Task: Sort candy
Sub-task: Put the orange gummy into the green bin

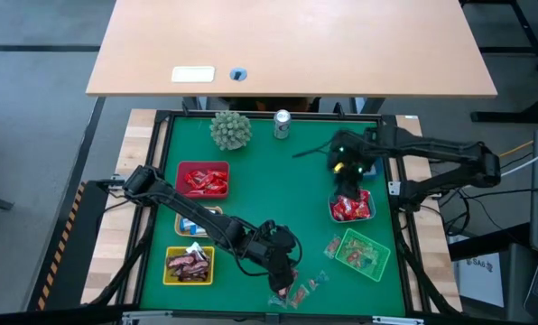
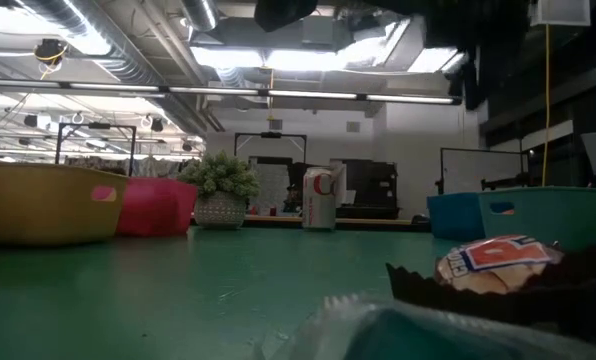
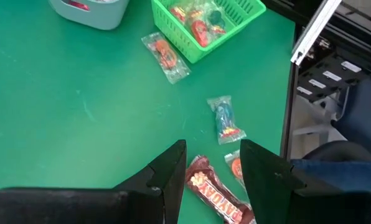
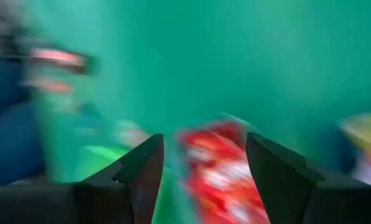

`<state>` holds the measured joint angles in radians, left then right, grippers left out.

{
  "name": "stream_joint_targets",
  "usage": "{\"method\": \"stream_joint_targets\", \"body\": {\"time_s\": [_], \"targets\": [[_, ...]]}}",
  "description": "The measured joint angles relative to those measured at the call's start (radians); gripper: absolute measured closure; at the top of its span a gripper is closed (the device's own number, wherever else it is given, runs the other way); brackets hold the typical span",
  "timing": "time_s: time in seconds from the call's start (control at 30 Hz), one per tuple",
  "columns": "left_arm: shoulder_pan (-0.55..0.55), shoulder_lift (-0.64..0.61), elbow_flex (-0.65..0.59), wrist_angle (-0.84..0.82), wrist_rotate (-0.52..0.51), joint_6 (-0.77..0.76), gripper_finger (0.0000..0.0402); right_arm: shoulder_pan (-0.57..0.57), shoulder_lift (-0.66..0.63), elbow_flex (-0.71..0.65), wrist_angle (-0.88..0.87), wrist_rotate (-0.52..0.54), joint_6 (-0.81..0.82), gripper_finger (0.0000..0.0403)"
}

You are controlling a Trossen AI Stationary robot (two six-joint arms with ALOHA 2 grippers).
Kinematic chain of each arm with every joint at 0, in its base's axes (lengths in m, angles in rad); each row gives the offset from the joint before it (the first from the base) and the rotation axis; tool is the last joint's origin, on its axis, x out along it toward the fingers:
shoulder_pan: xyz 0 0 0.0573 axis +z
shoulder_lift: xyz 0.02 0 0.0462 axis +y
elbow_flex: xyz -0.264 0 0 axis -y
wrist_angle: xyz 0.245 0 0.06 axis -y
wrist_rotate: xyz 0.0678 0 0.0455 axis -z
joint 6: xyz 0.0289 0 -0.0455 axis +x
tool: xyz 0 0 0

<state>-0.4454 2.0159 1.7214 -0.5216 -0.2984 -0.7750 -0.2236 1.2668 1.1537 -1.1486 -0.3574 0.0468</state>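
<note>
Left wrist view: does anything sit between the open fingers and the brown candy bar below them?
Nothing visible does. The left gripper is open directly over the brown candy bar, with other wrapped sweets around. A small orange sweet lies close beside it and might get caught.

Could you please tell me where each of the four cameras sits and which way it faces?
High: above, looking straight down; green mat, baskets, both arms.
Low: table height, level across the mat toward the room; silver can; no arm clearly seen.
Left wrist: over loose candy by the green basket; left gripper, jaws open.
Right wrist: over red candy; right gripper, jaws open.
Shared: green basket, high and left wrist.
</note>
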Motion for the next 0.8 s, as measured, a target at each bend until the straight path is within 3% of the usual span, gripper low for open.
{"method": "stream_joint_targets", "body": {"time_s": [0.07, 0.17, 0.5, 0.63, 0.8], "targets": [[0.000, 0.000, 0.000, 0.000, -0.003, 0.000, 0.0264, 0.058, 0.000, 0.004, 0.064, -0.105, 0.019, 0.0175], [0.000, 0.000, 0.000, 0.000, -0.002, 0.000, 0.0264, 0.186, 0.000, 0.004, 0.125, -0.111, 0.059, 0.0175], [-0.001, 0.000, 0.000, -0.001, 0.000, 0.001, 0.0264, 0.624, 0.028, -0.014, 0.313, 0.272, 0.137, 0.0175], [-0.003, 0.000, 0.000, -0.001, 0.001, 0.001, 0.0264, 0.704, 0.089, -0.022, 0.401, 0.378, 0.205, 0.0175], [-0.008, 0.000, 0.000, 0.000, -0.001, 0.001, 0.0264, 0.722, 0.194, -0.023, 0.417, 0.494, 0.291, 0.0175]]}}
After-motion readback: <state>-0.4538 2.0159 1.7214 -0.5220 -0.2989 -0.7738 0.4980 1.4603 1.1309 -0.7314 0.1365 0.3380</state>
